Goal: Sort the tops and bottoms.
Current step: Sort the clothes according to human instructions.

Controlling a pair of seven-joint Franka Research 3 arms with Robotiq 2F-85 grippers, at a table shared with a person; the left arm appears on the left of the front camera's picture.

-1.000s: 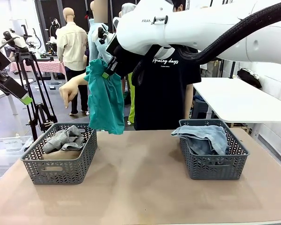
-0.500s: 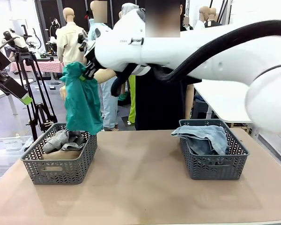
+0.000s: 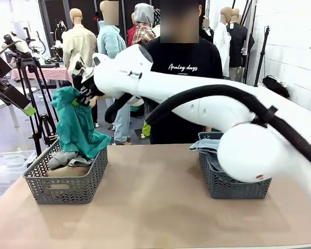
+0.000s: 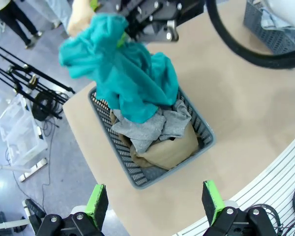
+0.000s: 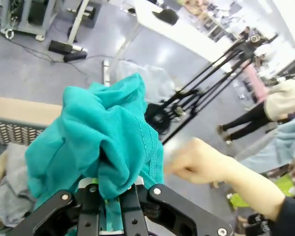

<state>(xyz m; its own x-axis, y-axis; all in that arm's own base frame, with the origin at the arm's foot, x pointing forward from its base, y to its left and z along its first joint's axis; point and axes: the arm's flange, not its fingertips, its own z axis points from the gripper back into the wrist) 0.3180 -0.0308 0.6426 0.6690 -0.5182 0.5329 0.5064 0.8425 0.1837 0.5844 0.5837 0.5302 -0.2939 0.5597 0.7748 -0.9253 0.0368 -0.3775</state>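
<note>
Your right gripper (image 5: 113, 209) has its jaws pinching the teal-green tee (image 3: 76, 129), hanging it over the left basket (image 3: 67, 182) holding 2 tops, ready to drop. Left gripper (image 4: 155, 204) jaws spread, idle.

Glossy white right arm (image 3: 197, 101) (black ribbed cable along it) fills mid-frame; person's black printed tee (image 3: 184, 65) behind.

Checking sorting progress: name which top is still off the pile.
The teal-green tee, pinched in the right gripper and hanging into the left basket. The grey tee and tan top already lie inside.
</note>
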